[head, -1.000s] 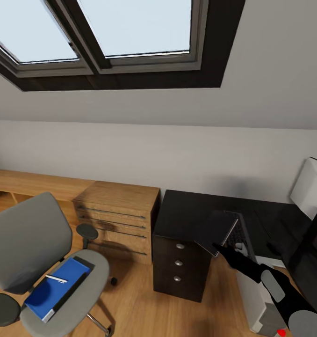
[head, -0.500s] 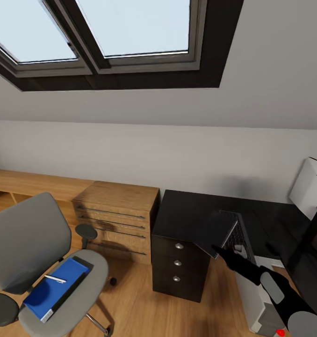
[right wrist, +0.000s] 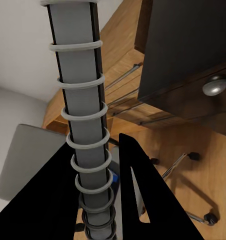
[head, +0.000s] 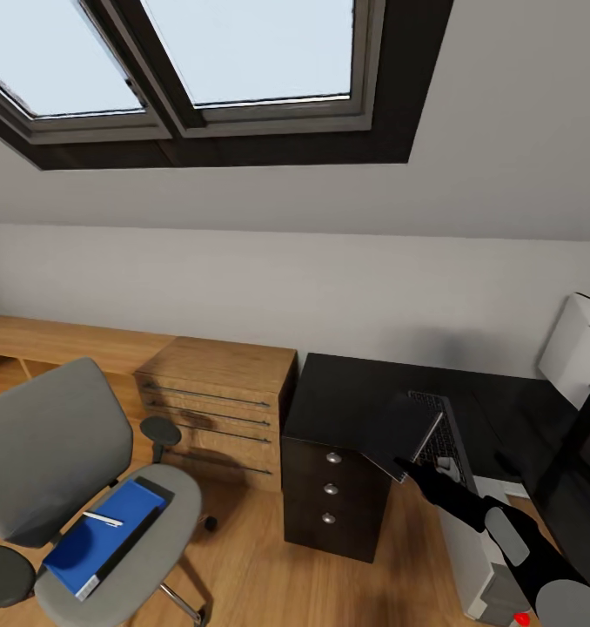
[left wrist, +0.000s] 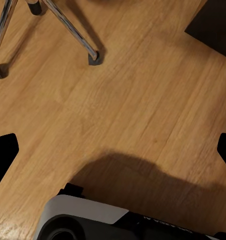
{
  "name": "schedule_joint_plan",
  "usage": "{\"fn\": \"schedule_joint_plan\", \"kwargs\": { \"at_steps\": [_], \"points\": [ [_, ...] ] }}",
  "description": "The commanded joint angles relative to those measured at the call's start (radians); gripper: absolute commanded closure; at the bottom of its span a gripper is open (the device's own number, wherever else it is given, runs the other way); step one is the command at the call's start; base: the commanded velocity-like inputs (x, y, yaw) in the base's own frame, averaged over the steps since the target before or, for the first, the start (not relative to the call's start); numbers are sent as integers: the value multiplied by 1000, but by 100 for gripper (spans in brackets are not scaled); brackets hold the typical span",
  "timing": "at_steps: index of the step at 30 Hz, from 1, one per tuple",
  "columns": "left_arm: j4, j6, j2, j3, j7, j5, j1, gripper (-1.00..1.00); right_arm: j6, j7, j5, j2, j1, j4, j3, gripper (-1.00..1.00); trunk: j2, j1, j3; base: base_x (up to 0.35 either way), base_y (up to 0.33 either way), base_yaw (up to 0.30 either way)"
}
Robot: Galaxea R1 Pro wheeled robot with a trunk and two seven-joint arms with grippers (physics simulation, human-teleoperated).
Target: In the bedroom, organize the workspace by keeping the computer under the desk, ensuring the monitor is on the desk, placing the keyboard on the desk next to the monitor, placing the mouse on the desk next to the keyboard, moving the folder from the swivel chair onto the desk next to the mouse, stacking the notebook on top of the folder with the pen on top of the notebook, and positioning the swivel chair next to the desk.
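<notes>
My right gripper [head: 410, 466] is shut on a dark spiral-bound notebook [head: 401, 431], held tilted over the front left corner of the black desk [head: 347, 392]. The notebook's wire spine [right wrist: 83, 125] runs between the fingers in the right wrist view. The keyboard [head: 440, 435] lies on the desk just behind the notebook. The monitor [head: 580, 347] stands at the far right. The grey computer [head: 472, 557] sits under the desk. On the swivel chair [head: 56, 444] lies the blue folder [head: 99, 540] with a white pen [head: 103, 519] on it. The mouse is hidden. My left gripper [left wrist: 113, 152] is open above the wood floor.
An oak chest [head: 221, 401] with bar handles stands between chair and desk. The desk's three-drawer unit [head: 334, 505] has silver knobs. The chair's chrome legs [left wrist: 73, 30] stand near my left gripper. A sloped ceiling with skylights [head: 199, 61] hangs overhead.
My right gripper and the notebook have sunk very slightly toward the desk. Chair, folder and pen have not moved.
</notes>
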Motion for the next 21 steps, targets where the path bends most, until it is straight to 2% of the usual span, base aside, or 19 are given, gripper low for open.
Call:
{"fn": "schedule_joint_plan", "kwargs": {
  "at_steps": [1, 7, 21],
  "points": [
    [0, -2, -1, 5, 0, -1, -1, -100, 8, 1, -6, 0, -1, 0, -2, 100, -2, 0, -2, 0, 0, 0],
    [0, -2, -1, 5, 0, -1, -1, -100, 17, -2, -9, -2, -1, -3, -5, 100, -2, 0, -3, 0, 0, 71],
    [0, -2, -1, 4, 0, -1, -1, -100, 19, -3, -11, -1, -1, -4, -7, 100, -2, 0, -12, 0, 0, 227]
  ]
}}
